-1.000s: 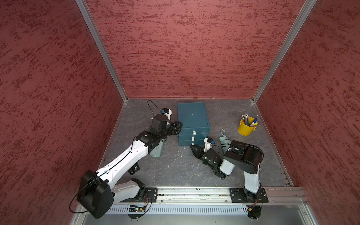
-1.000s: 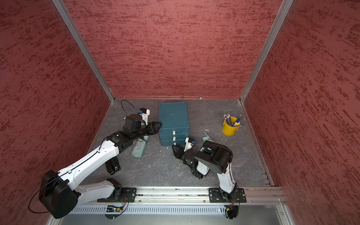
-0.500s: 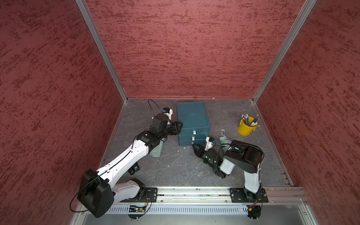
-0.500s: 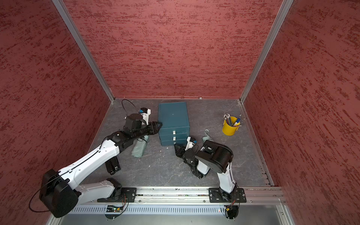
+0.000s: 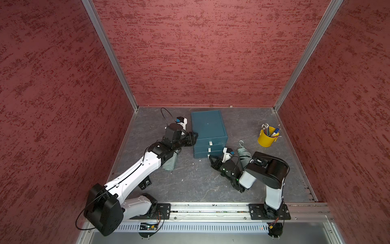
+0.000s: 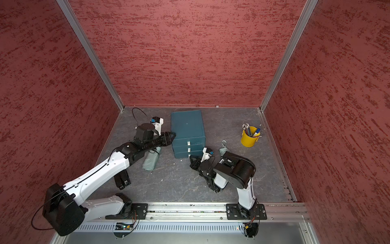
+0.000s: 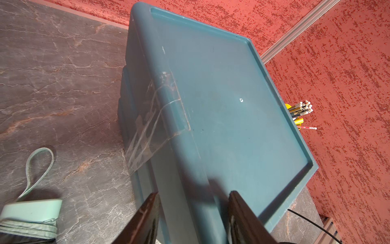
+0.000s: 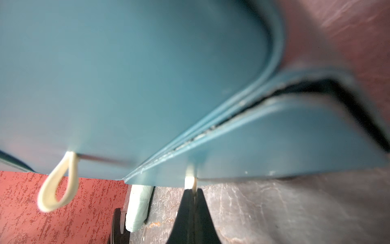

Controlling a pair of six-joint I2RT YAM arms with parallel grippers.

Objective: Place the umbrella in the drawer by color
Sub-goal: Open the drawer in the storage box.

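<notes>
Pinching bottom drawer's pull loop (image 8: 190,181), right gripper (image 8: 193,195) is closed on it; left gripper (image 7: 193,192) gapes astride teal cabinet (image 5: 207,126) edge, green umbrella (image 5: 169,163) partly under left arm, second umbrella (image 5: 242,155) beside right arm, pencil cup (image 5: 264,140) farther right.

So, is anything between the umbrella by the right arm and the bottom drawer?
Yes, the right arm; the bottom drawer looks shut. The right gripper is shut on its pull loop. Only that arm lies between the umbrella and it.
</notes>
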